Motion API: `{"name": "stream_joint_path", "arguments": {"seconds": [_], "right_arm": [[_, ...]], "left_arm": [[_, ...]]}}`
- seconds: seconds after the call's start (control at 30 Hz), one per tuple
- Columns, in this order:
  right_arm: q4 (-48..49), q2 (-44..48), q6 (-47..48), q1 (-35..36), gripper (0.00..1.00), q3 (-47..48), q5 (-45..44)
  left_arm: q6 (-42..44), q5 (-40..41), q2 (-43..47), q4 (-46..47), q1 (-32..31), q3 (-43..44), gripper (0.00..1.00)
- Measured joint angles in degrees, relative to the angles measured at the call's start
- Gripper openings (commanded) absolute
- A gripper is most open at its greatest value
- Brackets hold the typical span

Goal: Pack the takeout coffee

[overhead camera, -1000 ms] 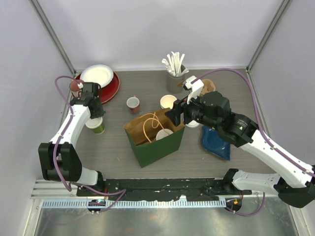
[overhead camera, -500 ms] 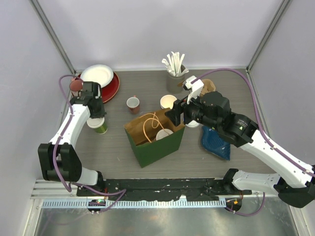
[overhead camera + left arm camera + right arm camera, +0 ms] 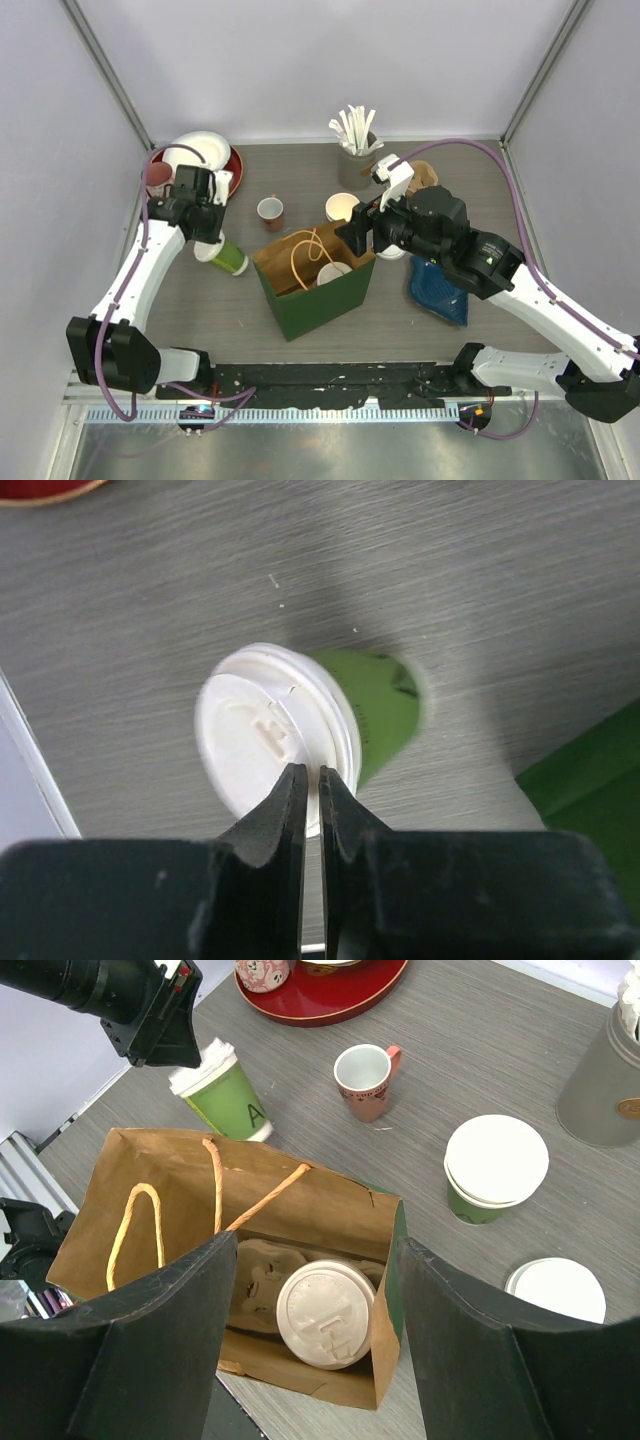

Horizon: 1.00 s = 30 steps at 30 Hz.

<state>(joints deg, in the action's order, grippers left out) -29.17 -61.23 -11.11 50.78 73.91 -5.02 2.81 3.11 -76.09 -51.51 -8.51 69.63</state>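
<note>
The left gripper (image 3: 310,780) pinches nearly shut on the lid (image 3: 262,730) of a green cup (image 3: 378,705), which hangs tilted just left of the bag (image 3: 322,300), apparently bound for it. The right gripper (image 3: 315,1260) hovers spread wide over the bag's mouth, perhaps to hold it open; another lidded cup (image 3: 325,1313) sits inside.

A lab-style robot test booth: blank pale walls (image 3: 320,60), metal corner posts (image 3: 112,78), slotted mounting rail (image 3: 300,413).
</note>
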Motion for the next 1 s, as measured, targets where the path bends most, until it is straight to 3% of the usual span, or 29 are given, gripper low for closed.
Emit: {"name": "stream_joint_path", "arguments": {"seconds": [0.47,0.5,0.6,0.67,0.8,1.0], "right_arm": [[0.0,0.0,-0.2,0.0,0.70,0.0,0.0],[0.0,0.0,-0.2,0.0,0.70,0.0,0.0],[0.0,0.0,-0.2,0.0,0.70,0.0,0.0],[0.0,0.0,-0.2,0.0,0.70,0.0,0.0],[0.0,0.0,-0.4,0.0,0.70,0.0,0.0],[0.0,0.0,-0.9,0.0,0.70,0.0,0.0]], "left_arm": [[11.0,-4.3,0.9,-2.2,-3.2,0.6,0.00],[11.3,-4.5,0.9,-2.2,-3.3,0.6,0.04],[10.8,-5.0,0.7,-2.3,-3.4,0.6,0.30],[9.5,-5.7,0.3,-1.9,-3.1,0.6,0.38],[5.3,-10.0,0.1,0.3,-0.3,0.1,0.36],[-0.3,-22.6,-3.4,5.0,10.8,-2.0,0.38]]}}
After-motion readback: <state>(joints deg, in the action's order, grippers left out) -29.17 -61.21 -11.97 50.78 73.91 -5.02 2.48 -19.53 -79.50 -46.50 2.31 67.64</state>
